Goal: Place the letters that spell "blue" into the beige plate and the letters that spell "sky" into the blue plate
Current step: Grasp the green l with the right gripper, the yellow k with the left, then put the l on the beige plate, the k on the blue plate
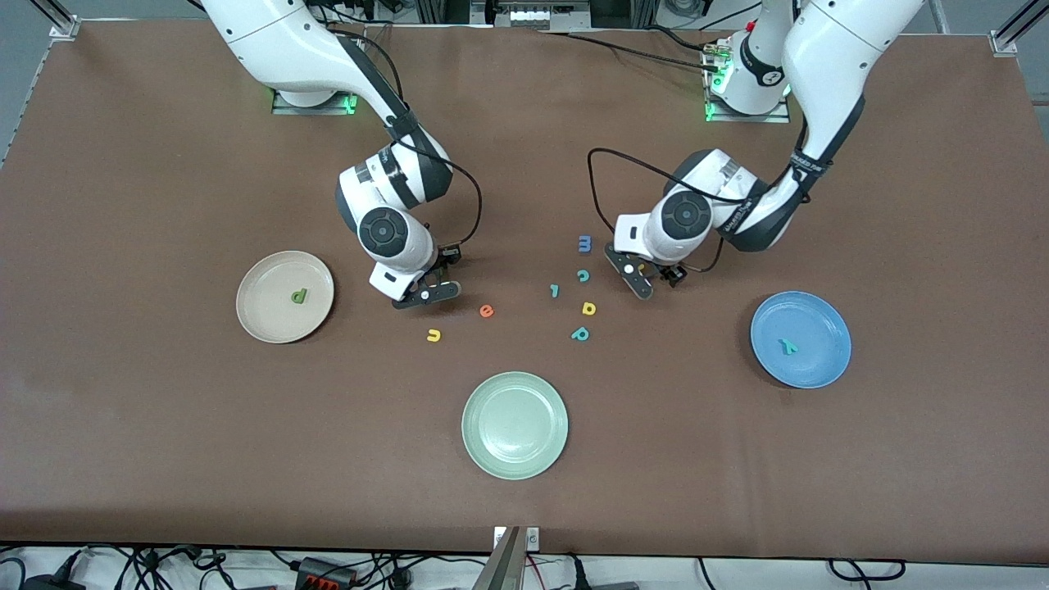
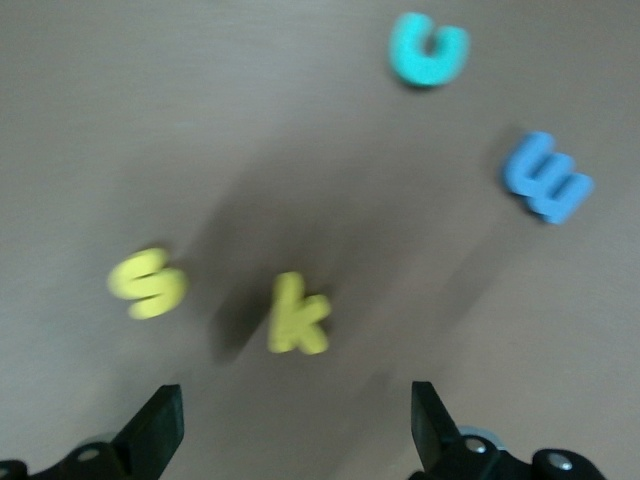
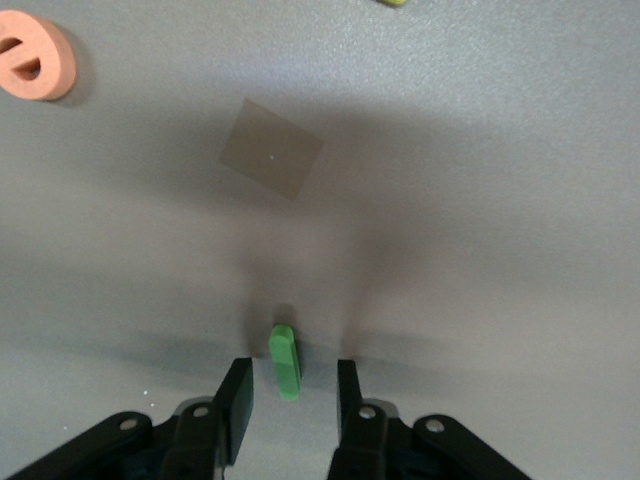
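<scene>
The beige plate [image 1: 262, 315] holds the green "d" [image 1: 299, 296]. In the blue plate [image 1: 819, 319] lies the teal "y" [image 1: 788, 347]. My right gripper [image 1: 426, 293] [image 3: 292, 378] is low over the table beside the beige plate. It is partly open, and the green "l" [image 3: 285, 362] stands between its fingers with a gap on each side. The orange "e" [image 1: 487, 310] [image 3: 37, 60] and yellow "u" [image 1: 433, 334] lie close by. My left gripper [image 1: 639, 283] [image 2: 293, 430] hangs wide open over the yellow "k" [image 2: 297, 315], with the yellow "s" [image 2: 148, 283] beside it.
A pale green plate [image 1: 515, 424] sits nearest the front camera. Mid-table lie a blue "m" [image 1: 585, 242] [image 2: 546, 181], a teal "c" [image 1: 583, 275] [image 2: 429, 49], a small teal "l" [image 1: 555, 290], a yellow "a" [image 1: 588, 308] and a teal bowl-and-stem letter [image 1: 580, 333].
</scene>
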Action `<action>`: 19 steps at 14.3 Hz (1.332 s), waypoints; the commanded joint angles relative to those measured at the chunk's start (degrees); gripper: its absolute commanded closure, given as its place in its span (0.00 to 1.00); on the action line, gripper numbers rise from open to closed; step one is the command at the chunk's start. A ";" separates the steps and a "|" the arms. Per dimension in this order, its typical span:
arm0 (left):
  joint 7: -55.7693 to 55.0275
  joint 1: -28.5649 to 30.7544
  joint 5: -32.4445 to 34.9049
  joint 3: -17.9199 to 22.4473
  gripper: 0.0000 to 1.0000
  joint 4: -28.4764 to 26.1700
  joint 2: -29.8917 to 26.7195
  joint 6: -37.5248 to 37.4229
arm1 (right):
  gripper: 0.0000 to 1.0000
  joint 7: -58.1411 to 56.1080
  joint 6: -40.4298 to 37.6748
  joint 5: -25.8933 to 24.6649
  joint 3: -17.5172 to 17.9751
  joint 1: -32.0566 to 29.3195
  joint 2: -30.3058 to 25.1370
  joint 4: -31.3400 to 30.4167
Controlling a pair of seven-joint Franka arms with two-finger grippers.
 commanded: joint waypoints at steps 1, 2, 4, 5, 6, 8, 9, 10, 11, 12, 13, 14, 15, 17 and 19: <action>0.81 -1.79 7.28 -0.13 0.13 -0.72 -0.37 2.51 | 0.64 0.83 0.60 -0.05 -0.28 0.60 0.35 0.07; 1.25 -1.44 8.01 -0.04 0.23 -0.81 -0.29 3.05 | 0.65 0.83 0.60 -0.05 -0.36 0.69 0.53 0.07; 1.25 -1.78 8.19 -0.04 0.30 -0.72 0.33 3.66 | 0.66 0.83 0.60 -0.05 -0.36 0.69 0.53 0.07; 1.25 -1.96 8.19 -0.04 0.30 -0.72 0.42 4.01 | 0.66 0.83 0.60 -0.05 -0.28 0.69 0.53 0.07; 1.25 -1.96 8.19 -0.04 0.30 -0.72 0.94 4.19 | 0.66 0.83 0.60 -0.05 -0.36 0.78 0.62 0.07; 1.25 -1.96 8.19 0.05 0.36 -0.72 2.34 4.80 | 0.74 0.74 0.51 -0.05 -0.36 0.69 0.62 0.07; 1.25 -2.05 8.19 0.05 0.41 -0.72 3.05 5.42 | 0.82 0.74 0.42 -0.05 -0.36 0.69 0.53 0.07; 1.25 -1.96 8.28 0.14 0.43 -0.72 3.58 6.21 | 0.86 0.74 0.42 -0.05 -0.36 0.60 0.53 0.07; 1.25 -1.88 8.36 0.22 0.47 -0.72 3.93 6.56 | 0.90 0.74 0.42 -0.05 -0.36 0.51 0.53 0.07; 1.25 -1.53 8.89 0.23 0.68 -0.72 3.93 6.57 | 0.91 0.83 0.51 0.04 -0.54 0.51 0.53 0.07; 1.25 -1.52 8.98 0.23 0.82 -0.72 3.76 6.48 | 0.91 0.74 0.51 0.04 -0.71 0.08 0.53 0.07; 1.34 -1.44 8.98 0.14 0.91 -0.72 3.67 6.39 | 0.93 0.74 0.42 -0.05 -0.80 -0.45 0.36 0.07; 1.34 -1.18 8.98 0.05 0.95 -0.72 3.50 6.30 | 0.94 0.30 0.16 -0.05 -0.98 -1.50 0.01 0.07; 1.51 -0.91 8.98 0.05 0.99 -0.54 2.45 5.69 | 0.94 0.21 -0.10 -0.05 -1.15 -4.22 -1.83 0.07; 1.52 -0.21 8.98 -0.13 0.99 -0.02 -0.01 3.15 | 0.94 0.30 -0.98 -0.05 -2.55 -7.03 -3.50 0.07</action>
